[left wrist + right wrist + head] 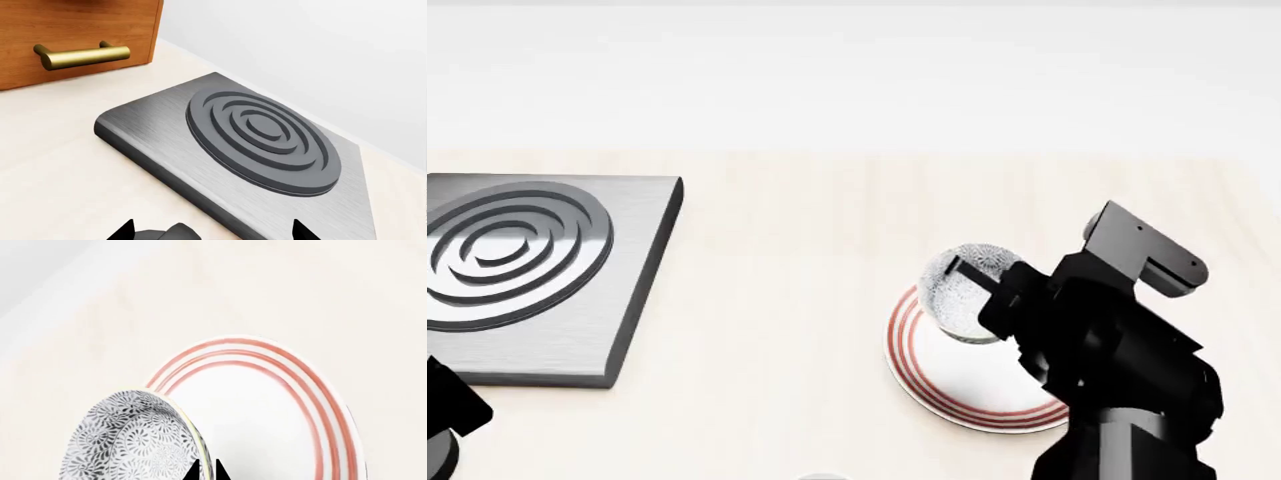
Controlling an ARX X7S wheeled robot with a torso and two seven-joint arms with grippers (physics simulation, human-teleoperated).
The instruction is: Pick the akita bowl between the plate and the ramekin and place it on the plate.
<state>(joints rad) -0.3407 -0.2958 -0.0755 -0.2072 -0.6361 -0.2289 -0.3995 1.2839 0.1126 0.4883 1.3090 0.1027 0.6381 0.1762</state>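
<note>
— Item one, right gripper (207, 471): we logged its tips pinched close on the rim of the akita bowl (968, 290), bowl lifted and tilted over the plate's far-left edge.

— Plate (961, 395): bare beneath it; pick done, release outstanding, we judged.

— Left gripper (213, 232): tips apart, nothing between, near the hob (267, 142).

— Ramekin: not sighted.

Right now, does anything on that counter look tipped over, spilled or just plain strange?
One thing: the grey-and-white speckled bowl is not standing on anything. The right gripper pinches its rim and holds it tilted on edge above the red-ringed white plate. Nothing looks spilled or broken. The grey metal burner slab lies flat.
</note>
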